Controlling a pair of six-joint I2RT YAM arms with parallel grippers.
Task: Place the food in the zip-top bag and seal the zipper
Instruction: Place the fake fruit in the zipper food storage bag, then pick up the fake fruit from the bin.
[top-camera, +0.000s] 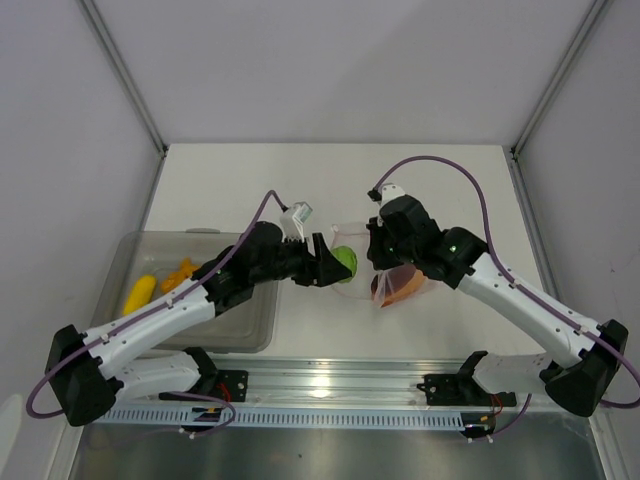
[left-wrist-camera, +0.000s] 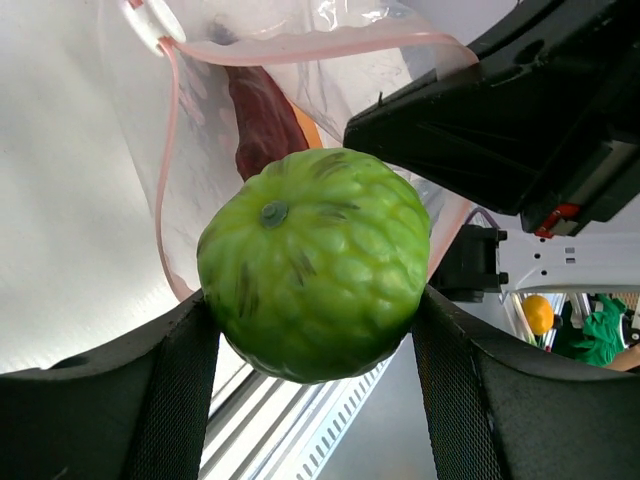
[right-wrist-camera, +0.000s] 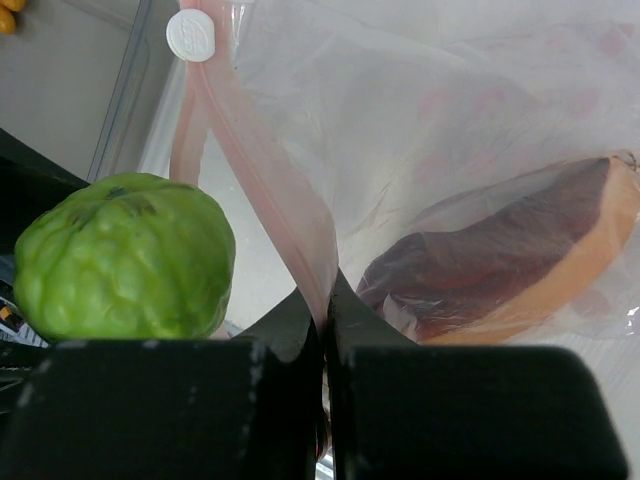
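Left gripper (top-camera: 330, 262) grips the lime-green fruit (left-wrist-camera: 315, 262) squarely between both pads, right at the mouth of the zip-top bag (right-wrist-camera: 430, 110) but not yet inside. Right gripper (right-wrist-camera: 325, 345) is clamped tight on the bag's pinkish zipper (right-wrist-camera: 262, 170) edge. Judged purpose: it lifts one lip so the mouth gapes for the fruit. The dark-red and orange slice (right-wrist-camera: 505, 255) already lies inside the bag. The yellow-orange pieces (top-camera: 140, 292) sit in the grey bin (top-camera: 255, 335), well apart from the bag. The right wrist view shows the pinch itself and the white slider (right-wrist-camera: 190, 34) at the zipper's end, both too small to read from above. The top view shows the bin and the pieces left in it.
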